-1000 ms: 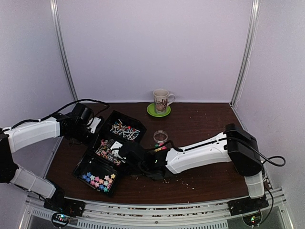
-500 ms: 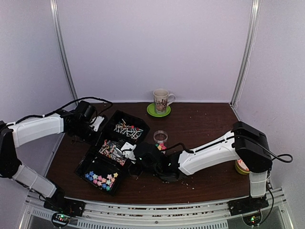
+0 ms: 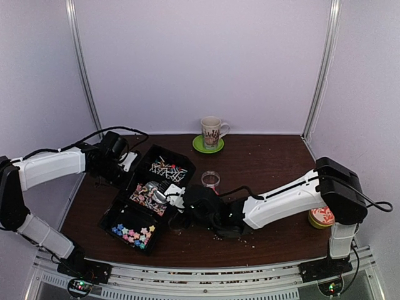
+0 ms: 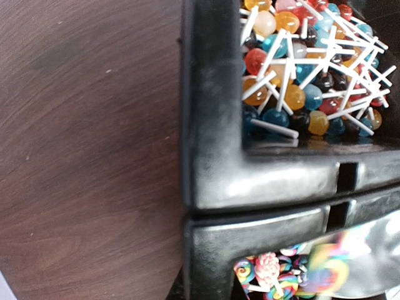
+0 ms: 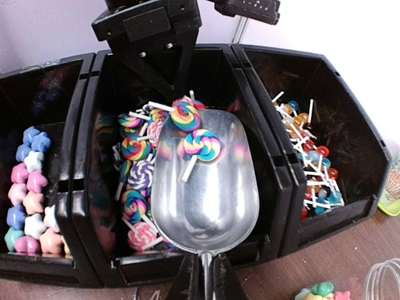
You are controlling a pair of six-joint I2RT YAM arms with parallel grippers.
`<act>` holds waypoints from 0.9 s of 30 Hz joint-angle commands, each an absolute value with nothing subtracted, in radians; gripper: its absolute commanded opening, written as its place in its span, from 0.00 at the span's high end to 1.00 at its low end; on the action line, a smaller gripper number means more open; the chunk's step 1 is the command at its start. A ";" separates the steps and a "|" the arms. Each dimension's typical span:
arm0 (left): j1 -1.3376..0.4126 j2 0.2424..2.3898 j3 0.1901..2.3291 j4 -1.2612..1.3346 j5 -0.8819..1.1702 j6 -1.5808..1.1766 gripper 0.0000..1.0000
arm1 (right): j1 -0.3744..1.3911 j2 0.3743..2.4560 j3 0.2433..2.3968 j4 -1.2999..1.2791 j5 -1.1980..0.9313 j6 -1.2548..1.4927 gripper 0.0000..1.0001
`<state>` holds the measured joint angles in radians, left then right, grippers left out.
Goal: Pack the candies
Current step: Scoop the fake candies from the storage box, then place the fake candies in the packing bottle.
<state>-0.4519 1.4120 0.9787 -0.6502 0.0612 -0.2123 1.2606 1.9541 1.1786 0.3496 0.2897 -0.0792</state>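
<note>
Top external: crumb-strewn dark wooden table, pale walls; right gripper clenches scoop; left gripper jaws unreadable

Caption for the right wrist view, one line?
The right gripper holds a metal scoop with a swirl lollipop in it over the middle bin, star candies left, ball lollipops right.

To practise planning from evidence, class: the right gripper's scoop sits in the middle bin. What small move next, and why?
Probably lift the scoop level: two swirl lollipops already lie in it, and the clear jar stands nearby.
</note>
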 commanded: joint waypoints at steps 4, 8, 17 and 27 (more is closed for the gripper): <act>-0.436 1.394 1.048 -0.571 0.047 -0.239 1.00 | 1.256 1.876 1.129 0.393 0.325 -0.076 1.00; -0.437 1.395 1.049 -0.573 0.042 -0.239 1.00 | 1.256 1.849 1.099 0.420 0.329 -0.079 1.00; -0.434 1.403 1.056 -0.585 0.027 -0.242 1.00 | 1.256 1.696 0.963 0.554 0.328 -0.098 1.00; -0.434 1.394 1.054 -0.588 0.024 -0.239 1.00 | 1.256 1.649 0.969 0.566 0.283 -0.070 1.00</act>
